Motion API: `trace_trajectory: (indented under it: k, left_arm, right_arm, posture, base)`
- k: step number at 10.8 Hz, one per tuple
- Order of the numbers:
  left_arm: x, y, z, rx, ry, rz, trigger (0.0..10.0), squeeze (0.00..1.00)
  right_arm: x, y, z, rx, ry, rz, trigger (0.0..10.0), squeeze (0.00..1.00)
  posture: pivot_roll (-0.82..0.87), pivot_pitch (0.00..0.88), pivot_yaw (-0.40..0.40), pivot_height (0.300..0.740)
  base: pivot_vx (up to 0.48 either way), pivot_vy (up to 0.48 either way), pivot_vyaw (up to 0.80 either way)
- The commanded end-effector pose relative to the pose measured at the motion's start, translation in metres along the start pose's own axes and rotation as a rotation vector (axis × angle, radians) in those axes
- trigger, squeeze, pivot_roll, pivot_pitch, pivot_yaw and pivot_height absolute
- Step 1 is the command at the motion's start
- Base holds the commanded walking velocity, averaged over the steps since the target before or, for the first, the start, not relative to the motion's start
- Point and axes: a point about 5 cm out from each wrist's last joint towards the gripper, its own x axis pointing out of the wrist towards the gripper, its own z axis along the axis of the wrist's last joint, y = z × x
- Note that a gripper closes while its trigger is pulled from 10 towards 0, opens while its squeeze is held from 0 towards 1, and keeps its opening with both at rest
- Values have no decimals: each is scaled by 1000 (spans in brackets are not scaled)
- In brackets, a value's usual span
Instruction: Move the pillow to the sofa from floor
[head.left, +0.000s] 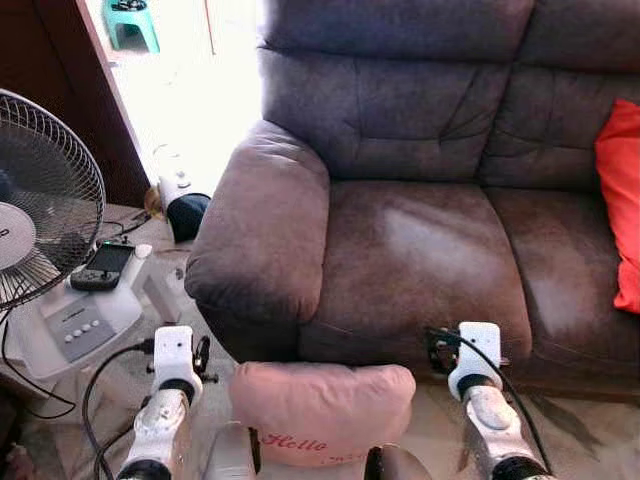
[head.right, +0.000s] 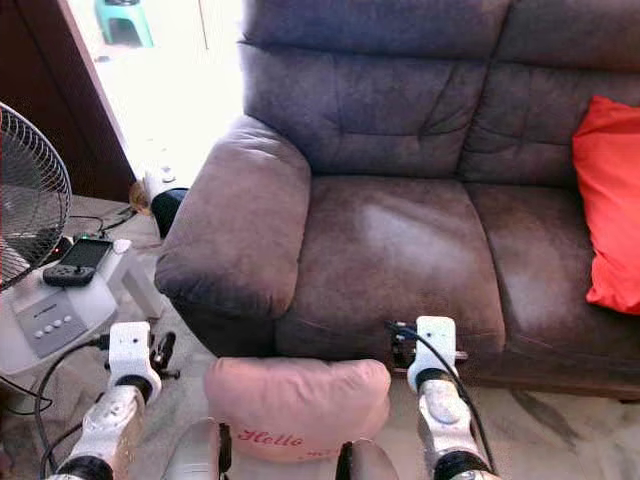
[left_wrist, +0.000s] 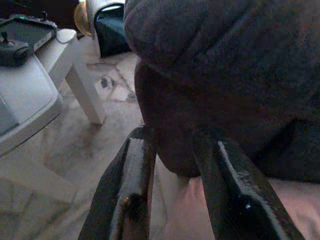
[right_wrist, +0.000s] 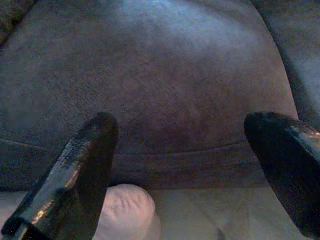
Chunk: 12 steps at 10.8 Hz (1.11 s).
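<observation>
Both grippers, left (left_wrist: 172, 192) and right (right_wrist: 192, 172), hang open, empty, flanking the pillow (head.left: 320, 408) between them; soft, light — squeeze its ends.

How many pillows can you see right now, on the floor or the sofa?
2. A pink pillow lies on the floor against the front of the sofa, between the two arms. A red pillow leans on the sofa's right seat. Others may be out of view.
</observation>
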Motion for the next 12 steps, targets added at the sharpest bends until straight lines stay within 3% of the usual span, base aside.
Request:
trace_trajectory:
  k: [1,4,12]
  left_arm:
    - [4,-2,9,-10,-33,-1,10000,0]
    - [13,-9,25,-22,-78,-19,10000,0]
    - [21,-11,41,-43,-123,-19,10000,0]
  right_arm:
    - [3,0,5,-18,-14,-8,10000,0]
    - [4,4,10,-12,-30,8,10000,0]
    - [7,10,18,-7,-70,34,10000,0]
  posture:
    - [44,46,-54,641]
    - [40,47,-55,582]
    - [37,24,-52,582]
  base:
    - [0,0,0]
    - [0,0,0]
    - [0,0,0]
